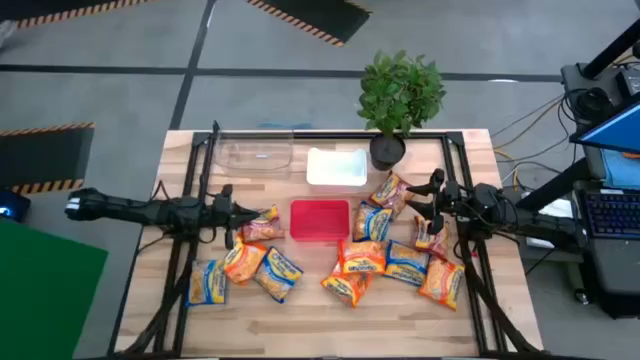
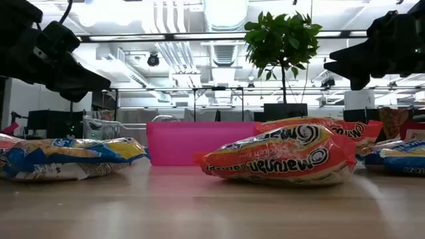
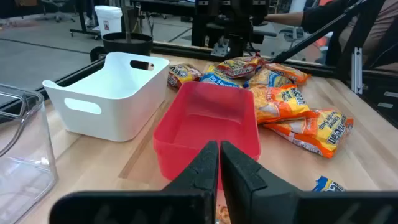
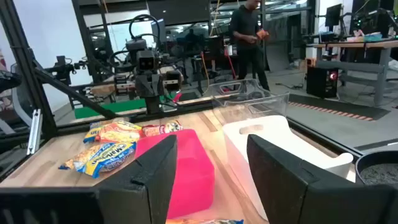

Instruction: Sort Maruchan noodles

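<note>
Several Maruchan packets lie flat on the table: orange [image 1: 245, 262] and blue-and-yellow [image 1: 207, 282] ones at the near left, a reddish-pink one [image 1: 262, 226] beside the red tray [image 1: 320, 236], and a cluster [image 1: 390, 262] at the right. My left gripper [image 1: 238, 222] is shut and raised just left of the reddish-pink packet, pointing at the red tray [image 3: 205, 118]; its fingertips [image 3: 219, 163] show nothing between them. My right gripper [image 1: 428, 212] is open and raised over the right cluster, its fingers [image 4: 208, 163] set wide apart.
A white tray [image 1: 336, 168] and a clear tray [image 1: 257, 155] stand behind the red one, and a potted plant [image 1: 388, 148] stands at the far edge. A black frame [image 1: 330, 134] runs around the table. A person [image 4: 247, 37] stands in the room beyond.
</note>
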### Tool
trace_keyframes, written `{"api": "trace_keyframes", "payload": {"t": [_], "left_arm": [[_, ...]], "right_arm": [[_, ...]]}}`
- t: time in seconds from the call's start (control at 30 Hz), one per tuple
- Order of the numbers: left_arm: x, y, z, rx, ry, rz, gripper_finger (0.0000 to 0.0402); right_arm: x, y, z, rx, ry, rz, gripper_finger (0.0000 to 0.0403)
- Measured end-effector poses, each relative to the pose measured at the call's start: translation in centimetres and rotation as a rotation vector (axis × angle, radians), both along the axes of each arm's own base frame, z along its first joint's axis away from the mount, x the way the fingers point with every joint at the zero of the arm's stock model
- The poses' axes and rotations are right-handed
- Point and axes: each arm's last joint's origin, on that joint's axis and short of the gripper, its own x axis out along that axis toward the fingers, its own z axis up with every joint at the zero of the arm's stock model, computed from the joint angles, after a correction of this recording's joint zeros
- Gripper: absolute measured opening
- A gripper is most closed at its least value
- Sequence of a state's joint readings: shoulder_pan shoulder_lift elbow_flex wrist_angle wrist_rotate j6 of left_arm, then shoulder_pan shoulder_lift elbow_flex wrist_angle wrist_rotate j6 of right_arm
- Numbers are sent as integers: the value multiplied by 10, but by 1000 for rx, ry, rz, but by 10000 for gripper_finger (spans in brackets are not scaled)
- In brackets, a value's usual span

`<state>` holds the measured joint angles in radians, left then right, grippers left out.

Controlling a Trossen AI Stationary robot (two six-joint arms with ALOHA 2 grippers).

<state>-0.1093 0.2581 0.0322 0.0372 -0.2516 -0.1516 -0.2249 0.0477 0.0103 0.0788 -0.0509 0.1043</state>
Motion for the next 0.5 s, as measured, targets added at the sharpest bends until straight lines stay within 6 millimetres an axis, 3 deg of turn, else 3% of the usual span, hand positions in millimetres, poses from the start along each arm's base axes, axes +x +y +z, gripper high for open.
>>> {"api": "trace_keyframes", "payload": {"t": [0.5], "left_arm": [[0,0,0,0,0,0,0]], "right_arm": [[0,0,0,0,0,0,184]]}}
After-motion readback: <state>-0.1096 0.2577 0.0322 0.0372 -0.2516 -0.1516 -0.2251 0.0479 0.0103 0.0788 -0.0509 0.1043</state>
